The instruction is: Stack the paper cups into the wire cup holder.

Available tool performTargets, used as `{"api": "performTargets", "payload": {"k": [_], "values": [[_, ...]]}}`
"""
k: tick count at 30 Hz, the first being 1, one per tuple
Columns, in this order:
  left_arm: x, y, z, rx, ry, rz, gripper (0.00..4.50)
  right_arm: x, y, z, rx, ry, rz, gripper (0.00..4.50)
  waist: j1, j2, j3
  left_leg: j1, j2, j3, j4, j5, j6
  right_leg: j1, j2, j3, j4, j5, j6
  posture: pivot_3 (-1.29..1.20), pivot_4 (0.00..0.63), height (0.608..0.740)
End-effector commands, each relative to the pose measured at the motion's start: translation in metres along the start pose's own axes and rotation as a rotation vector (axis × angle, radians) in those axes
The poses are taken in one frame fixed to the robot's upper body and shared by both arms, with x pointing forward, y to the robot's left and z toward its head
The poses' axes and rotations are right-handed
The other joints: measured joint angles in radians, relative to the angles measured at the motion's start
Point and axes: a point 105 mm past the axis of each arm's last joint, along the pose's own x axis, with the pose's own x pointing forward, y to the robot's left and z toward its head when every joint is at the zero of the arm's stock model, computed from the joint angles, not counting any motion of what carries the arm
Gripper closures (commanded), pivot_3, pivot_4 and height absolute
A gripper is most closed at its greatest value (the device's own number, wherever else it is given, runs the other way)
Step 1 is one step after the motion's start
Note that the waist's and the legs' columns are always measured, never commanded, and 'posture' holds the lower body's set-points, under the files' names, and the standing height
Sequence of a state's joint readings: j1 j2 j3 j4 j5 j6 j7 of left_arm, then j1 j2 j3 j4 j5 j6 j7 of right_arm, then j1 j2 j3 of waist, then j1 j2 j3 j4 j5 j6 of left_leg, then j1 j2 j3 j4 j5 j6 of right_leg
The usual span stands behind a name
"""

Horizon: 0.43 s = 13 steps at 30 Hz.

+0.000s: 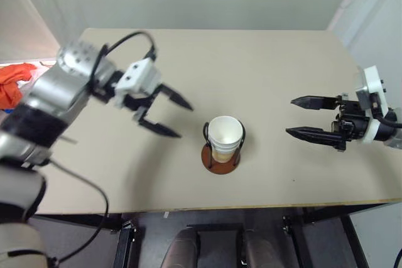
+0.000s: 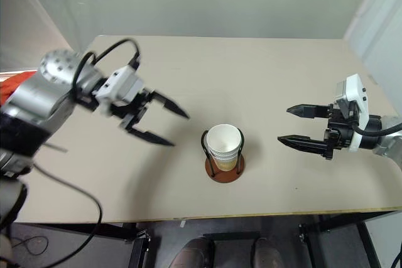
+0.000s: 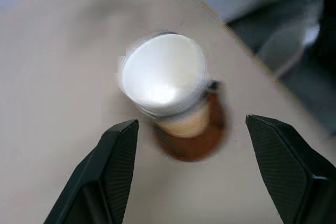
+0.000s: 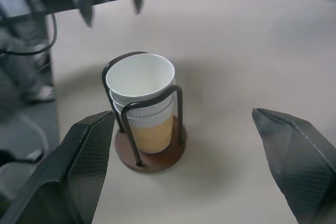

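- Cups first: the paper cups (image 4: 140, 98) sit nested one inside another in the wire cup holder (image 4: 149, 153), near the middle of the counter (image 1: 264, 67) and closer to its front edge than its back.
- Rims show stepped just below the top cup's white mouth (how many are nested I cannot count for sure), with the tan-yellow wall showing lower down.
- Holder's black wire loops rise on either side of the stack and reach about to the top rim, which is why the stack stands upright without leaning.
- Its reddish-brown disc base lies flat on the counter, a little wider than the cups, so the whole thing looks steady.
- Left claw (image 1: 164, 112) hangs to the left of the holder, near but apart from it, fingers spread wide and holding nothing; it points towards the cups and slightly down.
- Right claw (image 2: 303, 126) hovers well off to the right, roughly level, fingers also apart and empty, aimed back at the holder.
- Both claws flank the stack without touching it, which I read as standing clear of a finished load.
- No loose cup lies on the counter in these views, so the stacking looks complete to my eye.
- An orange cloth (image 1: 16, 83) lies beyond the counter's left edge, no part of the job.
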State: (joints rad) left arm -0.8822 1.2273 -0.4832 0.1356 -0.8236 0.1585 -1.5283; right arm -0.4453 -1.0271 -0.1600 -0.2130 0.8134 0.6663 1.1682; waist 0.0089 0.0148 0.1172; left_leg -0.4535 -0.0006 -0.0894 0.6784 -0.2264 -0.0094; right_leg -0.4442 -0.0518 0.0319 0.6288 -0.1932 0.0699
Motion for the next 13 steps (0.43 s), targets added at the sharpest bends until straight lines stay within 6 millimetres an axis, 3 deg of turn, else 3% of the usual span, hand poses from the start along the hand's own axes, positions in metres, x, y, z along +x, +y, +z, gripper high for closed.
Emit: {"api": "performTargets", "payload": {"k": [1, 3, 7, 9, 13], "values": [[-0.026, -0.017, 0.023, -0.035, -0.047, 0.112, 0.94, -0.004, -0.003, 0.004, -0.033, 0.024, 0.07, 0.08, 0.006, 0.0, 0.0, 0.0, 0.0, -0.002, 0.0, 0.0, 0.0, 0.001, 0.0, -0.001, 0.001, -0.001, -0.002, 0.0, 0.15, 0.74], [-0.034, -0.025, 0.015, -0.09, -0.029, 0.157, 0.94, -0.006, -0.006, 0.001, -0.028, 0.036, 0.094, 0.08, 0.016, 0.0, 0.0, 0.0, -0.001, -0.004, -0.001, 0.0, -0.001, 0.002, 0.0, -0.002, 0.001, -0.004, -0.007, 0.0, 0.15, 0.74], [-0.07, -0.039, -0.01, -0.24, 0.005, 0.327, 0.94, -0.014, -0.019, -0.004, -0.017, 0.054, 0.103, 0.08, 0.015, -0.001, 0.0, 0.005, -0.002, -0.004, -0.004, -0.002, 0.0, 0.004, -0.003, -0.002, 0.008, -0.009, -0.019, 0.0, 0.15, 0.74], [-0.083, -0.044, -0.015, -0.269, 0.01, 0.388, 0.94, -0.016, -0.024, -0.005, -0.016, 0.057, 0.104, 0.08, 0.014, -0.003, 0.001, 0.009, -0.002, -0.004, -0.005, -0.008, 0.006, 0.003, -0.003, -0.003, 0.014, -0.01, -0.025, 0.0, 0.15, 0.74], [-0.094, -0.05, -0.017, -0.283, 0.021, 0.456, 0.94, -0.01, -0.032, -0.003, -0.024, 0.054, 0.109, 0.08, 0.005, -0.004, 0.001, 0.016, -0.002, -0.004, -0.014, 0.0, 0.0, 0.004, -0.003, -0.003, 0.016, -0.01, -0.035, 0.0, 0.15, 0.74]]}}
